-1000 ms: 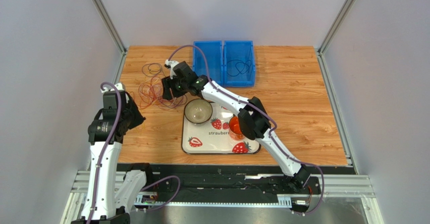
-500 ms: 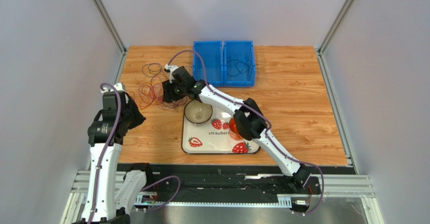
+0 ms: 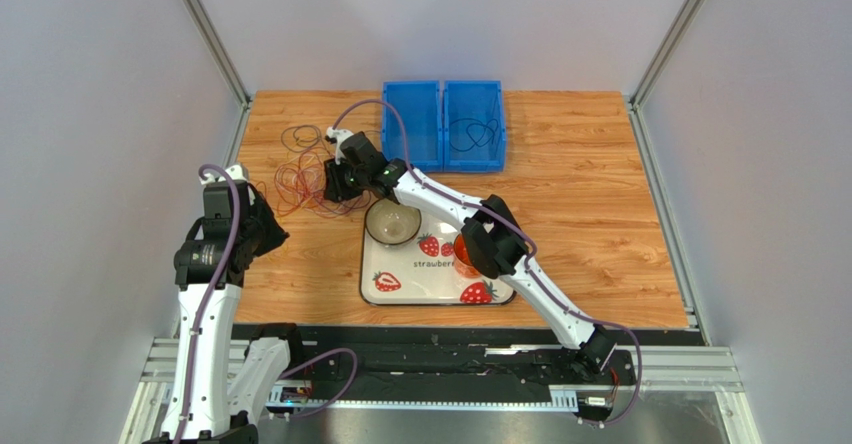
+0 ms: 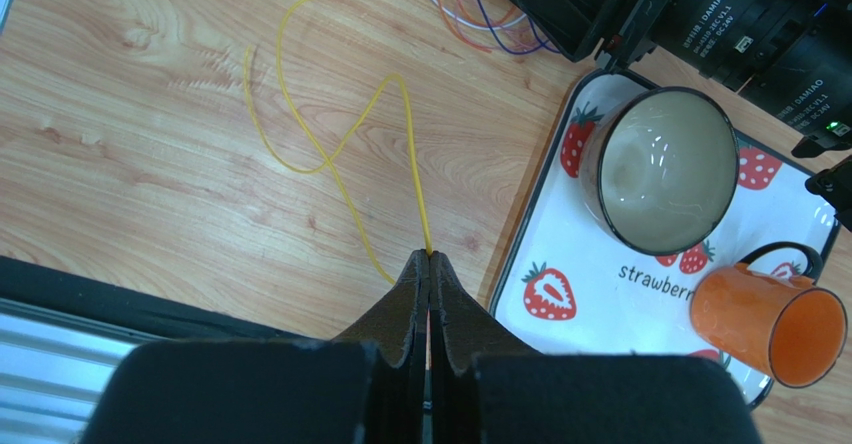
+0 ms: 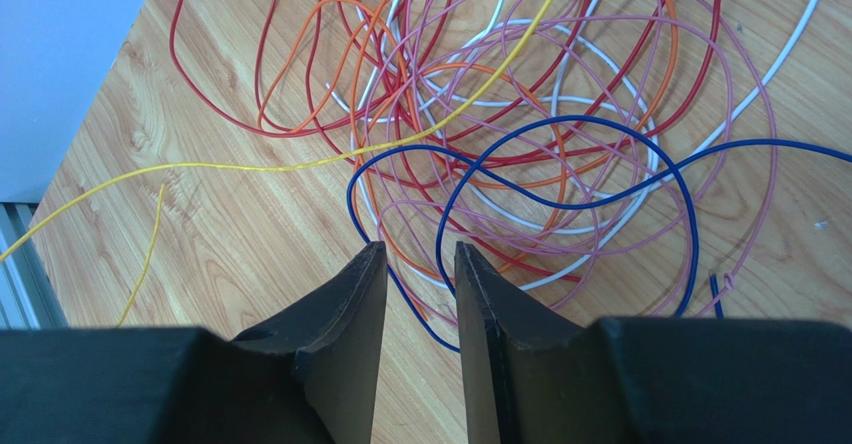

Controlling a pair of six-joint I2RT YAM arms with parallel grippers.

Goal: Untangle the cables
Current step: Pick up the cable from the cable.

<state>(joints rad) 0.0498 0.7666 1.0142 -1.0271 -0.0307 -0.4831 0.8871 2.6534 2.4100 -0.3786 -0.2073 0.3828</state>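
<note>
Left gripper (image 4: 428, 260): clenched on the yellow wire (image 4: 419, 184), pinched right at the fingertips. From there the wire runs over the table (image 4: 150, 164) in a loose crossed loop, then off toward the pile. The gripper sits over the near-left part of the table, just left of the tray (image 4: 550, 219).

Right gripper (image 5: 418, 269): jaws apart with a narrow gap, not clamped on anything (the gap is plainly wider than any wire in it). Its tips are at the near edge of the tangle of cables (image 5: 520, 114). A blue wire (image 5: 585, 204) and an orange one pass through the gap; I cannot tell whether either touches a finger.

The tangle is red, orange, pink, white and blue loops overlapping, with the yellow wire crossing it diagonally. In the top view it lies on the left-rear part of the table, just left of the right gripper.

A small dark coil (image 3: 300, 137) lies behind it, touching it. Another dark wire (image 3: 476, 132) lies in the right one of two blue bins (image 3: 412, 124) at the rear edge.

The tray (strawberry print) holds a bowl (image 4: 660, 169) and an orange mug (image 4: 768, 322), near each other but not touching.
</note>
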